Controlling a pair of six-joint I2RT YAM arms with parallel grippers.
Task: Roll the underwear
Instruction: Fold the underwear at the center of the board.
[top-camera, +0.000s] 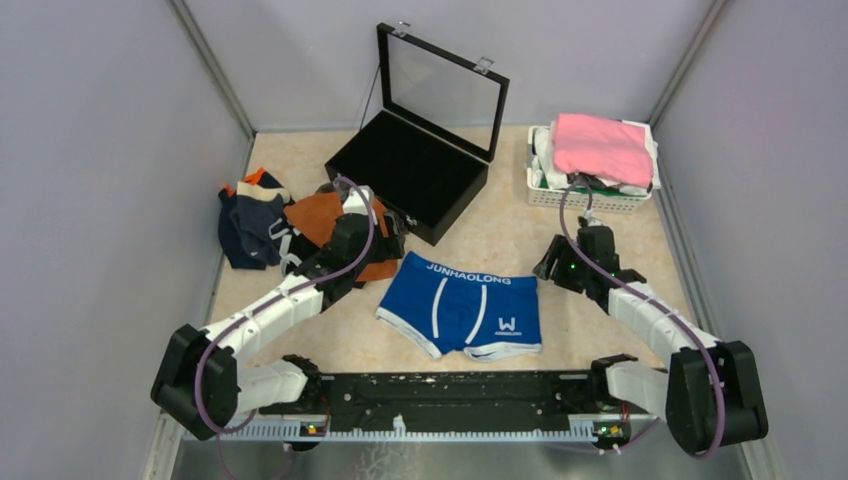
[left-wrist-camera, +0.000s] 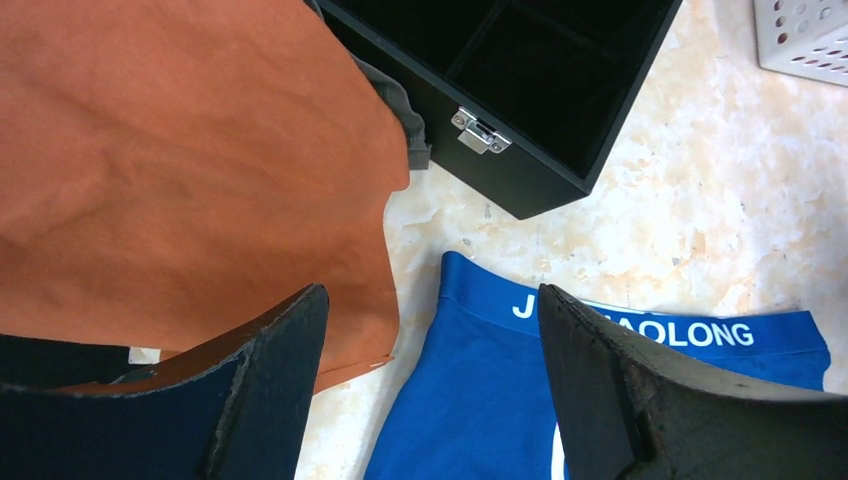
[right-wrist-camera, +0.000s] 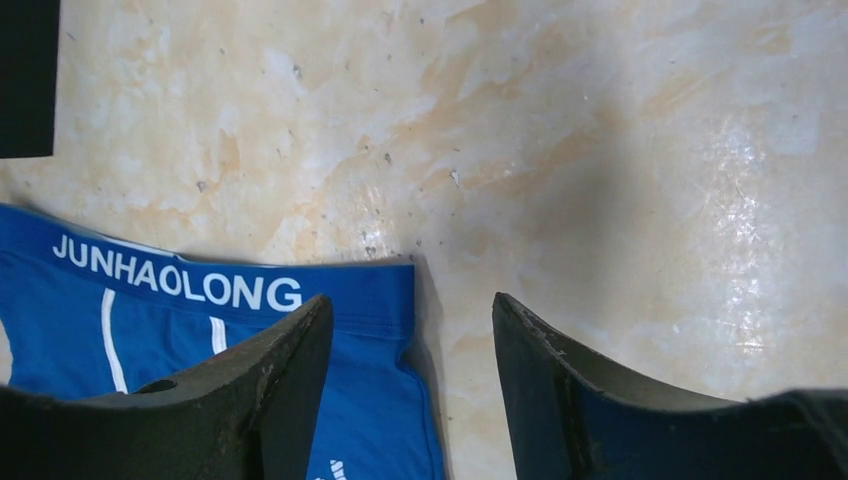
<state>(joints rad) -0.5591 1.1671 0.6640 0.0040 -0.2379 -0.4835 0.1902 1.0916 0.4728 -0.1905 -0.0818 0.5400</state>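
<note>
Nearest my bases, the blue briefs lie flat on the tabletop, front up. The legs point toward me and the lettered waistband is on the far edge. Spread out like that, I'd say it's the pair set up for rolling, w/ every edge reachable.

My left end effector hangs over the waistband's left corner, jaws wide apart, nothing in them. My right end effector is over the right corner, only partly open and also empty. One at each corner makes sense: both ends of the band can be pinched together so the cloth folds or rolls evenly. No grip yet, so I judge the rolling isn't begun.

Just left of the blue pair is the rust-orange pair, loosely heaped, w/ a strip of bare tabletop between the two. A grey bit pokes out under it by the box. Further left is a crumpled navy bundle, prob. waiting its turn.

Beyond sits the black box, lid propped open and dividers inside, likely where rolls go. At the far right, a white basket holds the pink cloth, not my job.
</note>
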